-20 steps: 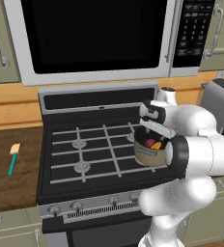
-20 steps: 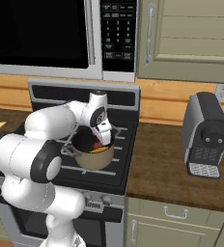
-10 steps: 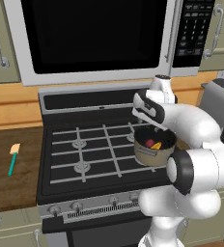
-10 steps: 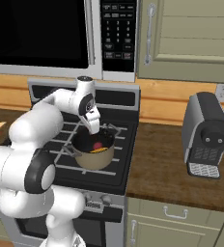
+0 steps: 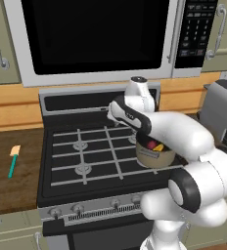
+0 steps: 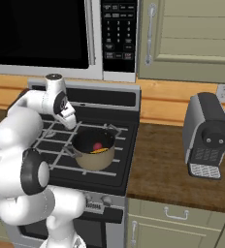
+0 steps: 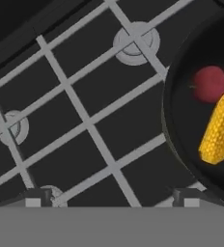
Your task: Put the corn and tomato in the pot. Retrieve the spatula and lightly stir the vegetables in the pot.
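On stove, centre-right of left base view: pot (image 5: 154, 155) on the front right burner, corn (image 5: 159, 146) and tomato (image 5: 151, 145) both inside. Seen in hand view at right edge: tomato (image 7: 209, 84) touching corn (image 7: 221, 126), both lying on pot's dark floor (image 7: 191, 130).

Gripper (image 7: 111, 197) over the grates just left of pot, jaws spread wide, nothing between the tips. Seen in right base view above and left of pot (image 6: 94, 149), at upper left of the stove.

Spatula (image 5: 12, 160) flat on wooden counter (image 5: 12, 190), left edge of left base view, well apart from stove (image 5: 86, 161) and gripper. Blade end toward top of frame, teal handle toward bottom.

Loading step judged complete; spatula retrieval outstanding.

Handling estimate, spatula: light, rigid, thin; handle slim and probably smooth, so liable to pivot or slip in a loose pinch. Lies low on counter, little clearance under it. Best taken across mid-handle, jaws square to the shaft, blade left free for stirring. Light stirring only: tomato round, likely to roll.
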